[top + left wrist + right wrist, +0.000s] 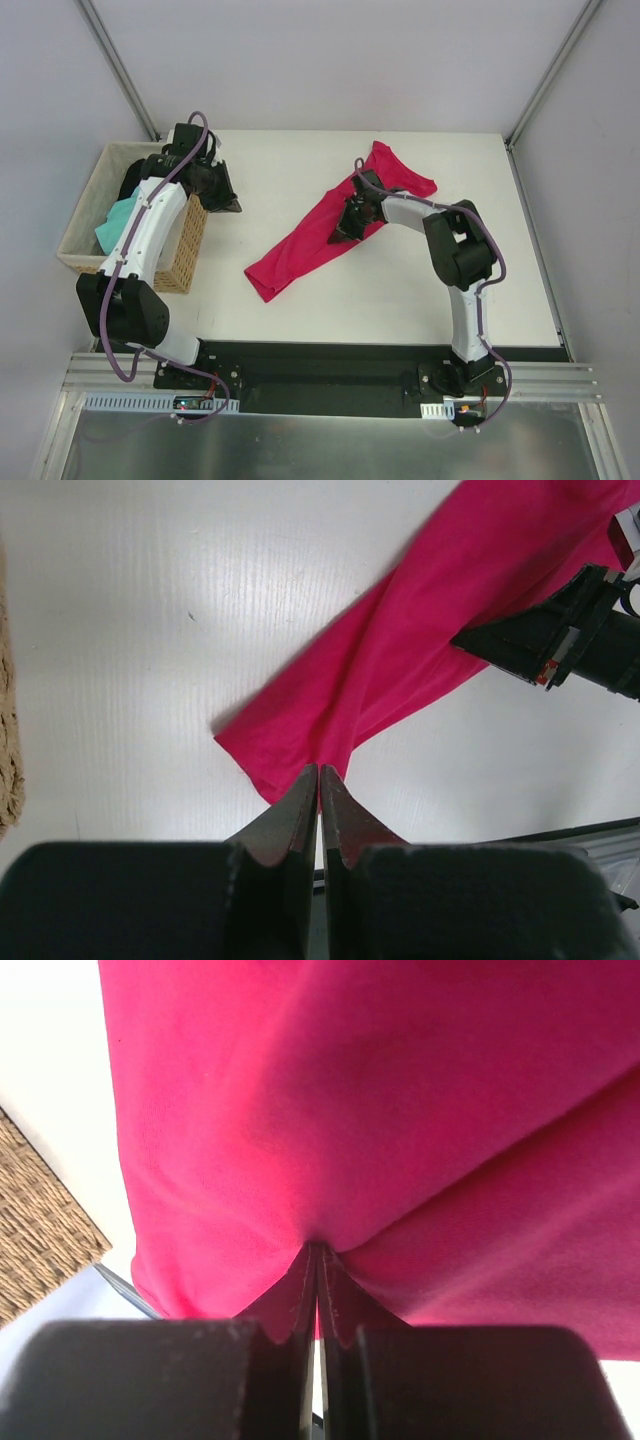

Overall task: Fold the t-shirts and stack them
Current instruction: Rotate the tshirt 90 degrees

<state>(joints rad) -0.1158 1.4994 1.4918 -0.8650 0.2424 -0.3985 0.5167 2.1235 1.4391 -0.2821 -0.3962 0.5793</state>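
Black fingers of the right gripper are clamped together on a pinch of the bright crimson cotton t-shirt, the cloth puckering into a crease right at their tips. Beneath it all, the white table carries that shirt as a long, twisted band. It runs diagonally across the middle, from a bunched end near the far edge down to a narrow tail pointing at the near left corner. The right gripper's hold is partway along the band, near its middle. A tan woven wicker basket stands at the left edge with a mint-green t-shirt heaped inside. The left gripper hangs just beside the basket's far right corner, jaws closed on nothing and well apart from the crimson cloth. The step appears to be opening this shirt out flat before any fold. One pinch in the middle of a twisted band will likely only drag it, so the left gripper should open, cross to the free near tail and take a single layer at the hem. Both arms could then lift a little so the twist falls out, draw apart evenly, and lay the cloth down without stretching it.
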